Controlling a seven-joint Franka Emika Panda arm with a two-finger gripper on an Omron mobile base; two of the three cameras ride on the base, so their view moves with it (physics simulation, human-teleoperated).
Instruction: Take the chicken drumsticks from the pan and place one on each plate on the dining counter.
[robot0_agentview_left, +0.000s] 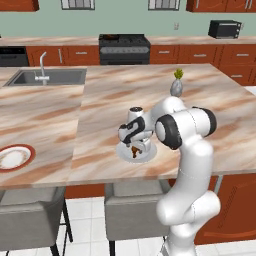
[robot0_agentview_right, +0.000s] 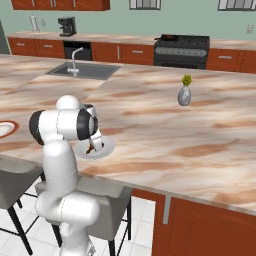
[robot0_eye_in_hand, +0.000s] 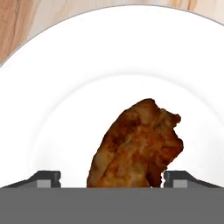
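A glossy drumstick (robot0_eye_in_hand: 136, 146) sits on the plain white plate (robot0_eye_in_hand: 65, 87) near the worktop's (robot0_agentview_left: 100, 110) front edge, between fingers (robot0_eye_in_hand: 47, 178) spread wide and clear of the meat. Light, greasy and likely slippery, it looks best gripped across its middle. Open marble surrounds the plate; the red-rimmed plate (robot0_agentview_left: 15, 157) waits well apart.

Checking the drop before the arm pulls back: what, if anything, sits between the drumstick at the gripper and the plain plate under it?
Nothing visible. The drumstick is right over the plain plate, between the open gripper tips, with bare plate around it.
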